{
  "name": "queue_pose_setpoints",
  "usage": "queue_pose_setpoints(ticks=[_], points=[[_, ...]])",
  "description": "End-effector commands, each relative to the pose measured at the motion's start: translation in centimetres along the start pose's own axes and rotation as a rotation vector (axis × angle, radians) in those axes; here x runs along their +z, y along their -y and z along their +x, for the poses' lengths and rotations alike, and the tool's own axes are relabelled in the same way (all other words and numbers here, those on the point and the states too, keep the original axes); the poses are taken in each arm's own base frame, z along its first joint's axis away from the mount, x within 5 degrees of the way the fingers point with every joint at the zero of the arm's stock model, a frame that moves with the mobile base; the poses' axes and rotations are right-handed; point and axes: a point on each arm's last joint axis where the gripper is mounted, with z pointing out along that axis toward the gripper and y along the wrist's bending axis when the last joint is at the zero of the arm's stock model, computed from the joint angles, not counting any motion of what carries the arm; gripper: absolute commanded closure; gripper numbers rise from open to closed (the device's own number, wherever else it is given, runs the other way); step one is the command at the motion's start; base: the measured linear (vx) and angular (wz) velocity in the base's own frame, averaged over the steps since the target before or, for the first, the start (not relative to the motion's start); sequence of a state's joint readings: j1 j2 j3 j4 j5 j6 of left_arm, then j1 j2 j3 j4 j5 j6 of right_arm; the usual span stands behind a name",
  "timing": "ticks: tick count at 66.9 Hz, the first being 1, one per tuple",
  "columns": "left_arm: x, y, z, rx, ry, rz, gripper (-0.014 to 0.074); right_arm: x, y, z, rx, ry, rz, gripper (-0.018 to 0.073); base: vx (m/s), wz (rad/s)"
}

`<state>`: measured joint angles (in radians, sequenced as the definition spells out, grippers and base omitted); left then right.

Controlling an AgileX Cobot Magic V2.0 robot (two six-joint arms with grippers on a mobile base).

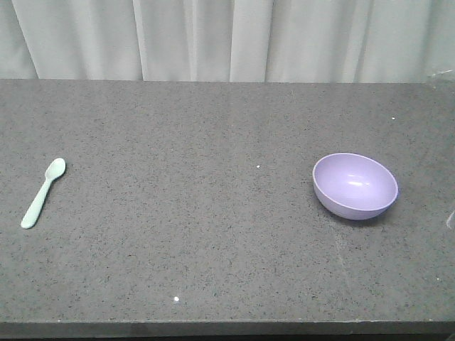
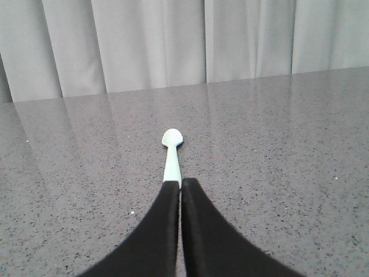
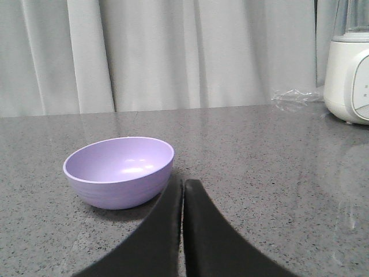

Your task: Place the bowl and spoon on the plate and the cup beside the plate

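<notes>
Since both jaw pairs are pressed together and empty, part them before any descent. The left gripper [image 2: 180,186] lines up behind the small mint-green plastic spoon [image 2: 172,156], which lies flat at the left; pinch across its flat handle. The right gripper [image 3: 183,183] sits near the deep lavender plastic bowl [image 3: 119,170], at the right; take one wall at the rim. No plate or cup is in view. The speckled grey stone counter [image 1: 213,234] is glossy, so thin items may slide. Pale curtains [image 1: 213,35] close the far side.

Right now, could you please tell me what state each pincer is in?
Left pincer: closed, holding nothing; the spoon lies just ahead.
Right pincer: closed, empty, near the bowl.
</notes>
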<state>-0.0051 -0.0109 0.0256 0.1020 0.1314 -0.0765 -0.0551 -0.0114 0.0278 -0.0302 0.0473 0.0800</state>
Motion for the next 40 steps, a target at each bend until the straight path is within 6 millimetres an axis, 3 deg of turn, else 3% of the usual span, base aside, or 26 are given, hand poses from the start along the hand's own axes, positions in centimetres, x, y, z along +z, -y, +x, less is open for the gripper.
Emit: queue_pose_setpoints(ticks=[1, 14, 23, 29, 40], points=[[-0.1, 0.0, -0.9, -0.007, 0.077, 0.004, 0.0603, -0.1, 0.0, -0.6, -0.006, 0.077, -0.005, 0.0562, 0.0, 0.0], [-0.1, 0.1, -1.4, -0.027, 0.133, 0.009, 0.0603, -0.1, 0.0, -1.0, 0.155, 0.121, -0.01, 0.0562, 0.0, 0.0], [-0.3, 0.0, -2.4, -0.303, 0.231, 0.038, 0.0603, -0.1, 0.1, -1.0, 0.323, 0.116, -0.011, 0.0562, 0.0, 0.0], [-0.5, -0.1, -3.0, -0.497, 0.289, 0.059, 0.0603, -0.1, 0.1, -1.0, 0.347, 0.115, -0.011, 0.0562, 0.0, 0.0], [-0.7, -0.3, -3.5, -0.585, 0.337, 0.074, 0.0602, -0.2, -0.1, -2.5, 0.341, 0.115, -0.02, 0.0562, 0.0, 0.0]])
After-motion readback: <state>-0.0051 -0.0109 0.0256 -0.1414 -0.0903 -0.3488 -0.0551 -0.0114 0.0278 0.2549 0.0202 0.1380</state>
